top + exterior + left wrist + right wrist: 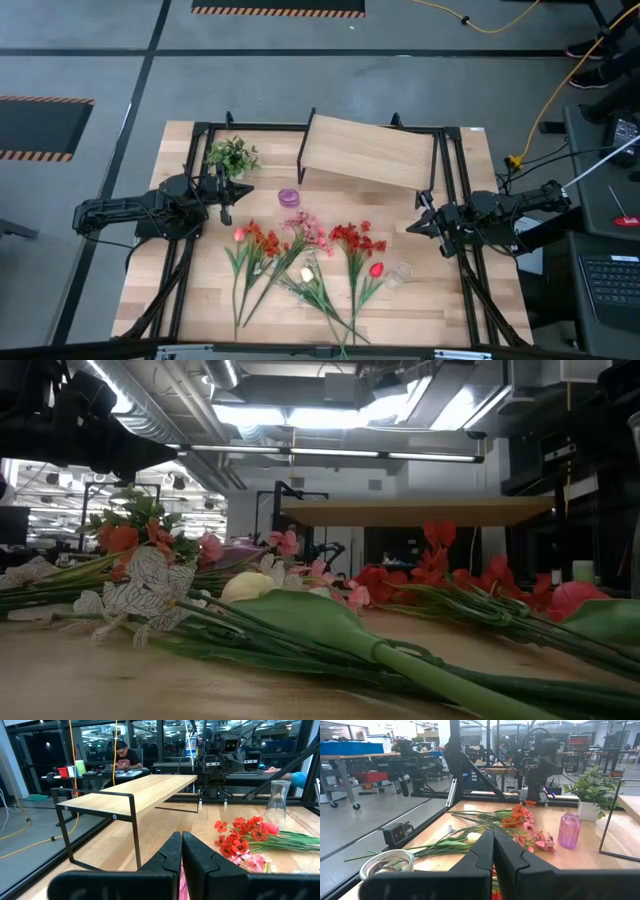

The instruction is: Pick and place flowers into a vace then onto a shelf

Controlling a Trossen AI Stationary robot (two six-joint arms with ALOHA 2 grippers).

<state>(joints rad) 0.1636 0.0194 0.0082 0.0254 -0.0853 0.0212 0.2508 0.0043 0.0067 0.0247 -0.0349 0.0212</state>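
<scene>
Left gripper (229,190) sitting pinched together, right gripper (417,224) likewise, both holding nothing, flowers (300,255) lying tangled, stems overlapping, shelf (365,153) legs partly hidden.

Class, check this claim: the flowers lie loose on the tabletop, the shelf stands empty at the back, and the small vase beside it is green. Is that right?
Not quite. The small vase is purple, not green, as the right wrist view shows. The rest holds: the flowers lie loose on the tabletop, and the shelf stands empty at the back.

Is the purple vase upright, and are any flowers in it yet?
Upright and empty: the purple vase stands with its mouth bare; the flowers lie flat on the table.
</scene>
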